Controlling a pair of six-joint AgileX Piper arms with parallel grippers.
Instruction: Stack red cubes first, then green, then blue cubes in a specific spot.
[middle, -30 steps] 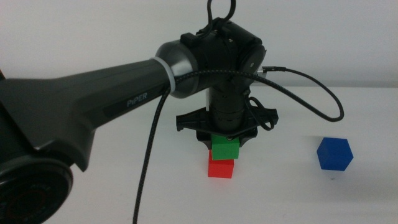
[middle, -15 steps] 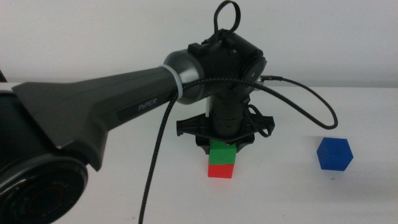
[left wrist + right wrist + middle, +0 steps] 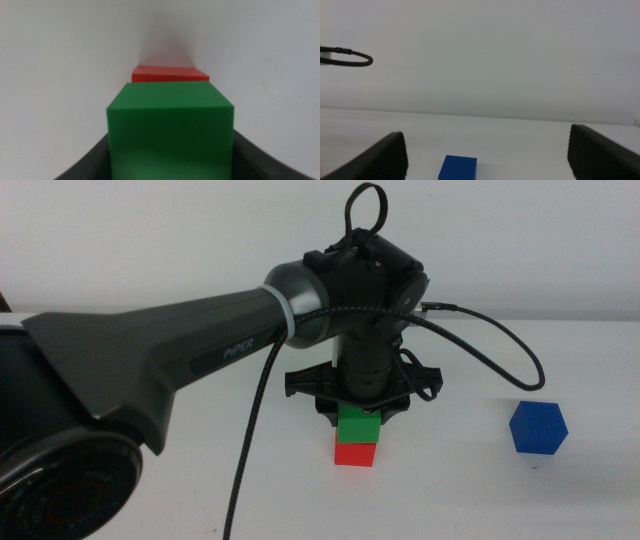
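We see the left hand (image 3: 358,412) closed on the green cube (image 3: 359,425), which sits on the red cube (image 3: 356,454) mid-worktop. The blue cube (image 3: 538,427) lies well right; the right hand (image 3: 487,155) is wide open, holding nothing.

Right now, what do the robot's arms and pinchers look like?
The left arm is dark grey with a silver ring, pale "PiPER" lettering and a black braided cable alongside. A thin black cable loops beside its wrist. The left gripper is black. The right gripper has two dark, ridged jaws.
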